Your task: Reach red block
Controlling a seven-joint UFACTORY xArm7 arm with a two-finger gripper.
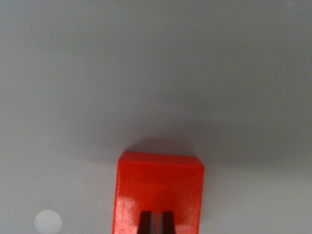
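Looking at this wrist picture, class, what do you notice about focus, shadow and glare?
Wrist view: soft overall; the glossy red plastic block carries a pale sheen at its lower left and throws a broad dim shadow above it; the dark tool tips blur at the bottom edge; the grey surface is unevenly lit.

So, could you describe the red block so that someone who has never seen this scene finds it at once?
Start from the plain grey surface that fills the wrist view. At the bottom centre lies the red block, with the dark gripper tips showing in front of it. It is the only coloured thing; its one neighbour is a pale round spot at the wrist view's lower left.
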